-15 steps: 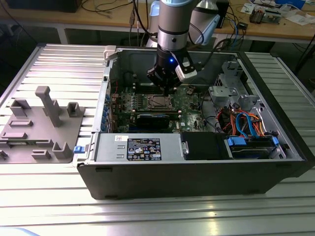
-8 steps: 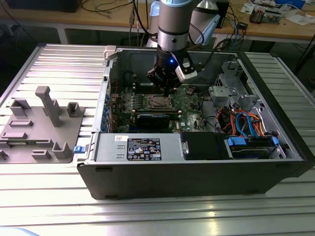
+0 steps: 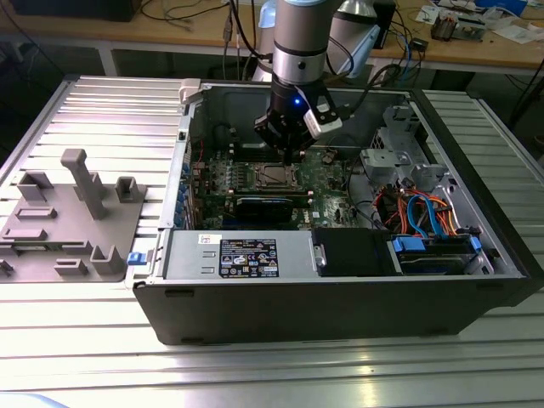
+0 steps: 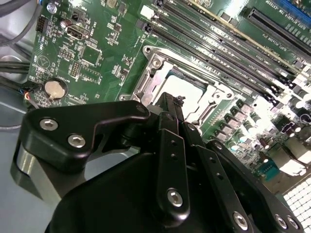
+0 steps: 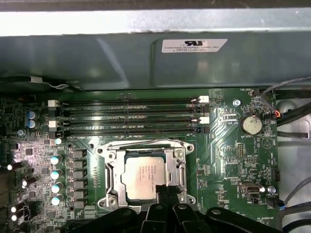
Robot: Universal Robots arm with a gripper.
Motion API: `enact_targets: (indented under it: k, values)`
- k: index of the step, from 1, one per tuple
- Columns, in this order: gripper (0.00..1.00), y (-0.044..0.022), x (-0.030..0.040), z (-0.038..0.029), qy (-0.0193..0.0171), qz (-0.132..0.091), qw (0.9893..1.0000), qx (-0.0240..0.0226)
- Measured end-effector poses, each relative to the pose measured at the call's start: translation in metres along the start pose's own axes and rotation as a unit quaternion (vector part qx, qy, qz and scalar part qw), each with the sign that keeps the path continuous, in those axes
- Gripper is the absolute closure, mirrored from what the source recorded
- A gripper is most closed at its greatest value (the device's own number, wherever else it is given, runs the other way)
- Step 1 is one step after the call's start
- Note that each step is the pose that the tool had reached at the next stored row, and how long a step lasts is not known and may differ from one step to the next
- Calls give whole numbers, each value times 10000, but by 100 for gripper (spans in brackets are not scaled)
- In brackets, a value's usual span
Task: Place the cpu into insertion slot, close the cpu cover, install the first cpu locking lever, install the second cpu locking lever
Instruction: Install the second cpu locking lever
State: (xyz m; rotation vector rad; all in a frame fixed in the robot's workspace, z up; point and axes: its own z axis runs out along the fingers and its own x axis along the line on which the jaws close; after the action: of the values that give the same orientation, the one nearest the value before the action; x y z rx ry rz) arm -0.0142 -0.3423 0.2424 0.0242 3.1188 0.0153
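First wrist view: nearest the camera, the black gripper (image 5: 165, 196) was seen with its fingertips pressed together, nothing pinched between them, tips set at the near edge of the insertion slot (image 5: 112, 180). The cpu (image 5: 146, 175) was seated flat in that slot, silvery top exposed. The cpu cover (image 5: 177, 167) was laid down around the chip, framing it. Beyond the socket, four black memory slots (image 5: 129, 116) were lined up side by side, a coin cell battery (image 5: 251, 124) was seen off to one side on the green motherboard (image 5: 218, 160), and the grey case wall (image 5: 146, 63) stood farthest back.

In the second wrist view the gripper (image 4: 171, 104) body was closest, with the cpu (image 4: 187, 90) just past its tips, and the motherboard (image 4: 112, 43) behind.

In the exterior view the open computer case (image 3: 340, 297) was nearest, on a ribbed metal table (image 3: 102, 340); the gripper (image 3: 293, 155) was lowered over the insertion slot (image 3: 272, 176) inside, and a grey fixture block (image 3: 76, 212) lay at the exterior view's left.
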Motion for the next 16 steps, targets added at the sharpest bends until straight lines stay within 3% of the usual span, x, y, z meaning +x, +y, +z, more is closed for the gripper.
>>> enact_targets:
  k: [16]
  values:
    - [89, -160, -3, -2, 1, -4, 10000, 0]
